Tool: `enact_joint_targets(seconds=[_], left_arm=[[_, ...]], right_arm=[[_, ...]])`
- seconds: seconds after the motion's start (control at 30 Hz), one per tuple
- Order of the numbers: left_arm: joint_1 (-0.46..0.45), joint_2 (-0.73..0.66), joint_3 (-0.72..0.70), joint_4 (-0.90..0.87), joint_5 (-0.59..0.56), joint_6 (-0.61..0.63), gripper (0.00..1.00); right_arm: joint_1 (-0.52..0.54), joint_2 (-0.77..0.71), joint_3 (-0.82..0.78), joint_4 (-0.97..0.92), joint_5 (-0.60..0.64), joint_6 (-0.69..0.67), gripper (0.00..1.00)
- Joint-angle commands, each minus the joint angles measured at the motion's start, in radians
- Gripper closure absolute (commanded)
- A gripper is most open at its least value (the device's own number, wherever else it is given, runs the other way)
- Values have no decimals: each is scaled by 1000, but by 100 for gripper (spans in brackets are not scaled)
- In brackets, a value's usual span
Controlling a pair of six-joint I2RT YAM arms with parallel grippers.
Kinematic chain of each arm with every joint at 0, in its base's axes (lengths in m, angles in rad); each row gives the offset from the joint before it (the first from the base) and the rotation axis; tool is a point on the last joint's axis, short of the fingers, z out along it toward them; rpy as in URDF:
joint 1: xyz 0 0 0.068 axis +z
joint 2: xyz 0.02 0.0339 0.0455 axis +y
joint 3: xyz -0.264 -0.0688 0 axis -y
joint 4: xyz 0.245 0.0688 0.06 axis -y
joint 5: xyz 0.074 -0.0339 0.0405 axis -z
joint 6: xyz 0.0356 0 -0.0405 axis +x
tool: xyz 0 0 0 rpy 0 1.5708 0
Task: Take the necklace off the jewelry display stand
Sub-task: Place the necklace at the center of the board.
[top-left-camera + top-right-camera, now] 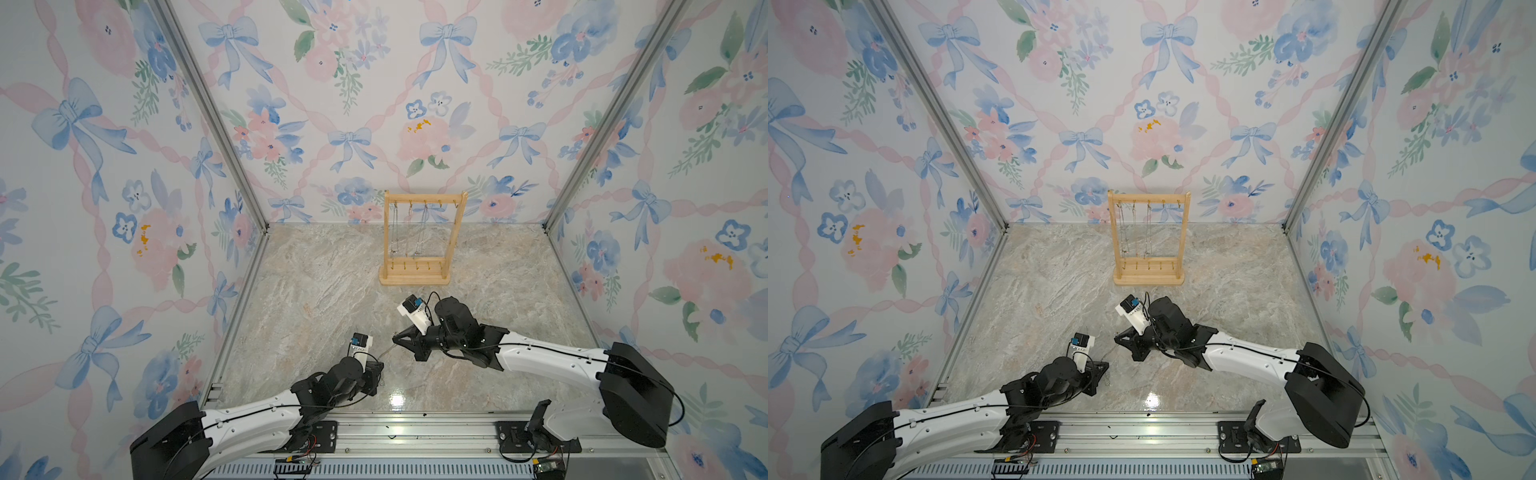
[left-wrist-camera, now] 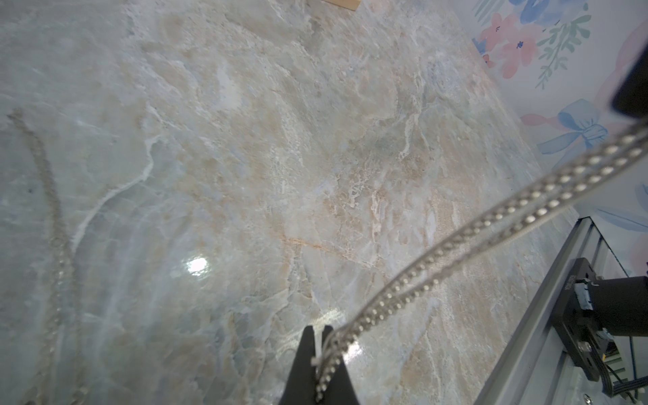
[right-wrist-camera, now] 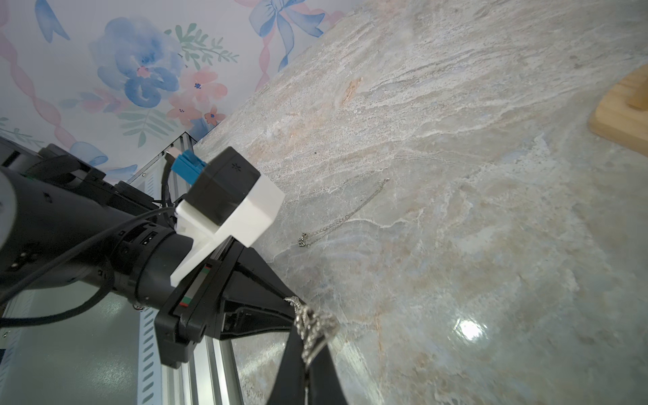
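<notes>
A silver necklace [image 2: 491, 224] is stretched as a doubled chain between my two grippers, low over the marble table near its front. In the left wrist view my left gripper [image 2: 318, 331] is shut on one end of it. At the other end my right gripper [image 3: 310, 336] is shut on a bunched part of the necklace [image 3: 314, 321]. In both top views the left gripper [image 1: 380, 368] and right gripper [image 1: 395, 338] sit close together, the thin chain [image 1: 386, 352] between them. The jewelry display stand [image 1: 424, 237] [image 1: 1148, 237] stands upright near the back wall, with several chains hanging from its top hooks.
Another thin necklace [image 3: 345, 215] [image 2: 56, 245] lies loose on the marble table [image 1: 316, 291], close to the grippers. A corner of the stand's wooden base [image 3: 620, 119] shows in the right wrist view. Floral walls close in three sides; an aluminium rail [image 1: 415, 432] runs along the front.
</notes>
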Motion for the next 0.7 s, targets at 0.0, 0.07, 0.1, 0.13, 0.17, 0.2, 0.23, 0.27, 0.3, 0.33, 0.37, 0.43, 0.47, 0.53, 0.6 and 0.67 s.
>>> enact_joint_targets(seconds=[0.0, 0.07, 0.1, 0.13, 0.17, 0.2, 0.23, 0.27, 0.3, 0.33, 0.37, 0.43, 0.47, 0.53, 0.6, 0.67], left_arm=[[1, 58, 23, -20, -40, -3, 100], [2, 89, 31, -14, -53, -1, 100], [3, 105, 35, -10, -60, 0, 100], [3, 118, 40, -5, -66, 2, 100], [4, 130, 44, -1, -69, 4, 100], [5, 144, 50, 2, -73, 7, 100], [6, 157, 57, 5, -77, 10, 100], [6, 172, 63, 7, -80, 15, 100], [6, 185, 70, 8, -83, 20, 100], [5, 199, 75, 10, -89, 21, 100], [6, 209, 80, 11, -92, 25, 100], [7, 234, 88, 12, -102, 32, 100], [7, 241, 92, 13, -109, 36, 100], [7, 260, 101, 14, -122, 42, 99], [9, 277, 109, 14, -133, 50, 96], [11, 291, 115, 14, -142, 57, 92]], right_arm=[[-24, 16, 48, 40, 20, 17, 100], [-28, 27, 52, 41, 18, 23, 100], [-29, 33, 54, 44, 19, 26, 100], [-32, 39, 57, 44, 19, 28, 100], [-33, 46, 61, 44, 18, 31, 100], [-35, 53, 67, 44, 17, 35, 100], [-39, 62, 73, 42, 16, 37, 100], [-39, 69, 79, 40, 16, 41, 100], [-42, 78, 84, 35, 16, 43, 100], [-44, 86, 92, 31, 17, 46, 100], [-46, 93, 98, 29, 17, 50, 100], [-49, 110, 110, 19, 17, 58, 100], [-49, 118, 115, 14, 18, 62, 100], [-54, 136, 126, 7, 18, 70, 100], [-58, 155, 138, 0, 17, 82, 100], [-61, 170, 148, -4, 17, 88, 100]])
